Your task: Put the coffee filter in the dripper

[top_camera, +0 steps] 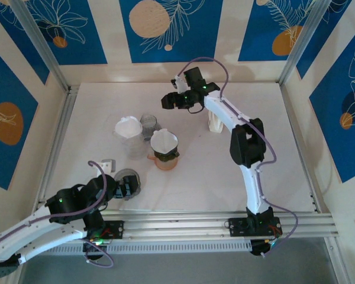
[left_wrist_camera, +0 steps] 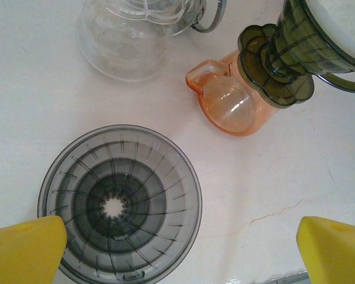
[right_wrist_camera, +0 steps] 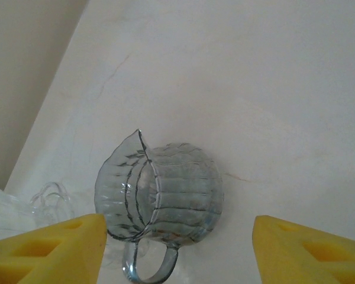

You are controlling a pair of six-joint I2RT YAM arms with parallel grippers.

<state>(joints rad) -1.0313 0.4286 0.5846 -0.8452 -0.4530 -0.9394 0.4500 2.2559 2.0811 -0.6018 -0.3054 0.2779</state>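
1. Left gripper (left_wrist_camera: 180, 245): jaws wide apart, empty, over the smoked dripper (left_wrist_camera: 119, 201).
2. Right gripper (right_wrist_camera: 177, 248): jaws apart, empty, above the ribbed glass pitcher (right_wrist_camera: 165, 195).
3. Coffee filter (top_camera: 164, 141): in a second dripper (left_wrist_camera: 284, 53) atop the orange server (left_wrist_camera: 231, 109), clear of both grippers.

The left arm (top_camera: 41, 228), lower left in the overhead frame, and the right arm (top_camera: 251, 183), at right, are white tubes joined by black housings. Thin purple cables (top_camera: 208, 60) loop along both. Small green lights (top_camera: 60, 200) glow on the joints. The left tool (left_wrist_camera: 180, 254) has blunt yellow fingers (left_wrist_camera: 25, 251); the right tool (right_wrist_camera: 177, 248) has yellow fingers (right_wrist_camera: 50, 248) with triangular cut-outs.
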